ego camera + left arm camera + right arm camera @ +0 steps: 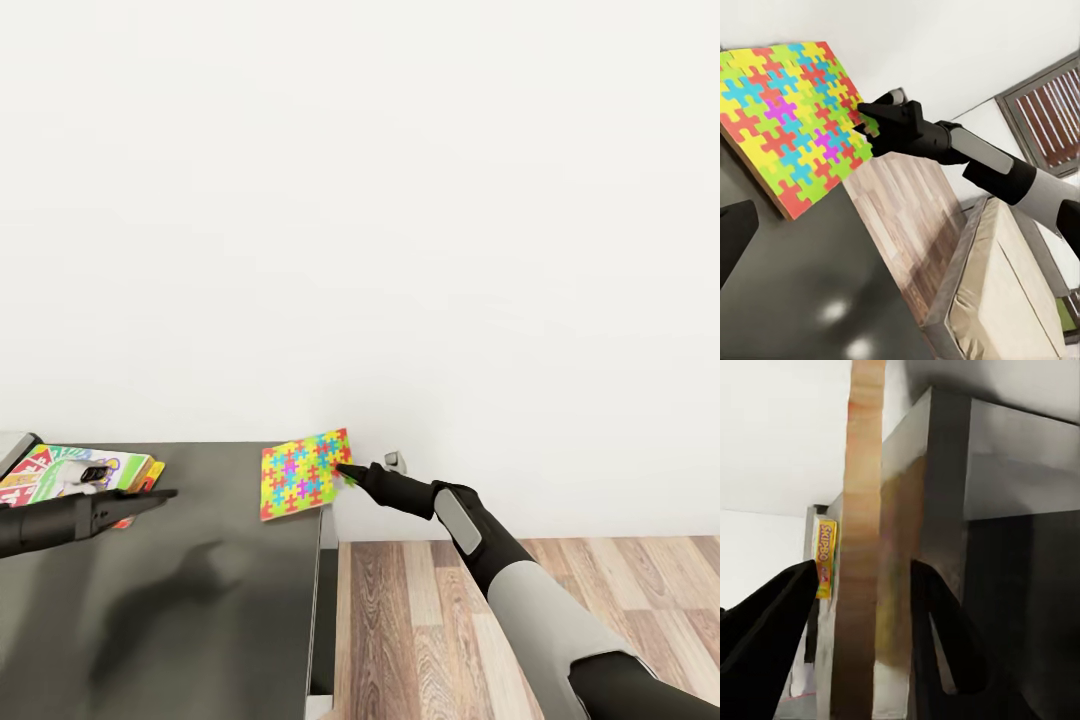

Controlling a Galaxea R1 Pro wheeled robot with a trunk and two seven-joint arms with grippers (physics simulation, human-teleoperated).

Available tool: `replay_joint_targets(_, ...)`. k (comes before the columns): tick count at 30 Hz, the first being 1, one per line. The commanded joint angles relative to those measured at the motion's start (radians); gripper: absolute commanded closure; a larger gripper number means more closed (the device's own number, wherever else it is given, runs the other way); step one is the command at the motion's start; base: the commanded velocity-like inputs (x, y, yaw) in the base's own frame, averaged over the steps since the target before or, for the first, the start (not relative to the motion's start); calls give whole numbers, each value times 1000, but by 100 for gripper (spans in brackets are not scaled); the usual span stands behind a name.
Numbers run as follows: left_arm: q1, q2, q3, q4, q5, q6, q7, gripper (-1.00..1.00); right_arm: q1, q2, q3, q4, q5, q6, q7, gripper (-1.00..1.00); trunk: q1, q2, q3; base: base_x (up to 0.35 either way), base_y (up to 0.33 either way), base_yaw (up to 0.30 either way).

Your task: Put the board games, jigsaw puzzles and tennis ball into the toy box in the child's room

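Observation:
A jigsaw puzzle (298,476) of bright pink, yellow, green and blue pieces stands tilted at the far right corner of the dark grey table (200,600). One of its edges overhangs the table's side. My right gripper (346,470) is shut on that overhanging edge. The right wrist view looks along the puzzle's brown edge (862,547) between the two fingers (765,637). The left wrist view shows the puzzle's face (791,112) with the right gripper (868,121) on its rim. A SKIP-BO board game (75,470) lies flat at the table's far left. My left gripper (165,495) hovers open just in front of it, holding nothing.
A white wall rises right behind the table, with a small grey fitting (393,460) low on it. Wood-plank floor (480,620) lies to the table's right. The bed (1005,300) with its beige mattress shows beyond the table edge, and a window (1050,112) behind it.

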Motion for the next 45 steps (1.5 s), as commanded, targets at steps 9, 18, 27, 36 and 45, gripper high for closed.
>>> replay_joint_targets(9, 0, -1, 6, 0, -1, 25, -4, -100, 0, 0, 2, 0, -3, 6, -3, 100, -31, 56, 24, 0, 0, 0)
replay_joint_targets(18, -1, -1, 4, -12, -2, 41, -4, -100, 0, -1, 2, 0, -5, 6, -2, 100, -65, 119, 52, 0, 0, 0)
replay_joint_targets(27, -1, -1, 1, -19, -3, 59, -4, -100, 0, -2, 1, 0, -5, 6, -2, 100, -100, 182, 81, -96, 0, 0)
replay_joint_targets(36, -1, -1, 1, -19, -4, 60, -4, -100, 0, -2, 0, 0, -5, 5, -2, 100, -134, 245, 109, -132, 0, 0)
replay_joint_targets(45, -1, -2, -3, -20, -4, 61, -4, -100, 2, -51, -36, -3, -6, 4, 135, 100, -169, 308, 137, -156, 0, 0)
